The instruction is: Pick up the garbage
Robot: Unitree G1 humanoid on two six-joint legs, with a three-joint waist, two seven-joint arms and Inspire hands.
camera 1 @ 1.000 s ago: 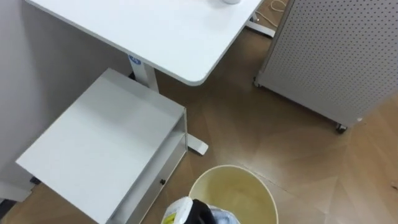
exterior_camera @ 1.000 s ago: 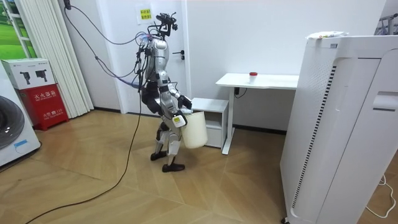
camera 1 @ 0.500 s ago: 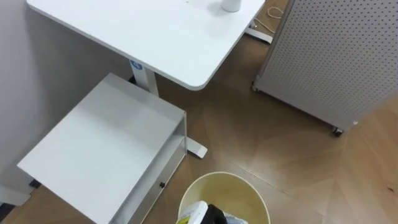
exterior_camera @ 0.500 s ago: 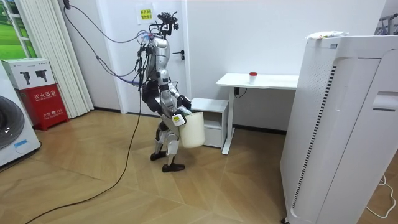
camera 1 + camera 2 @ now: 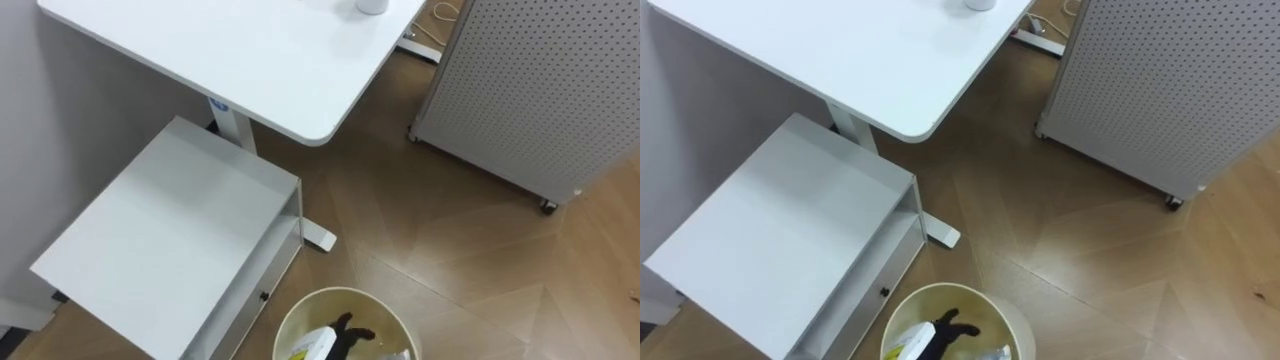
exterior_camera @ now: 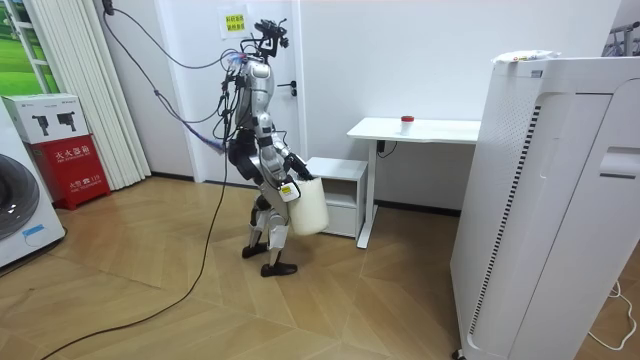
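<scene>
Standing just beside the low white cabinet [image 5: 170, 240], short of the white desk [image 5: 250, 60] and well apart from the perforated partition [image 5: 540, 90], carried the pale round bin [image 5: 345, 292] in front of the body, clear of the floor [image 5: 450, 250] in the room view. Logged the left hand [image 5: 350, 330] inside the bin's mouth, dark against the pale wall, relaxed and spread, grasping nothing that could be made out. Logged the garbage [image 5: 398, 354] as pale scraps low in the bin at the view's bottom edge, apart from that hand; kind not told. Compared with a second before: found the hand at the bin's left rim then, over the middle of the mouth now. Found the bin drawn nearer the body and lower in the eye views, while desk, cabinet and partition kept almost the same places, so took the shift for the bin's and the arm's, not the camera's. Judged the drop as done, the load as lodged in the bin, and the hand as free to be withdrawn for another pick.
</scene>
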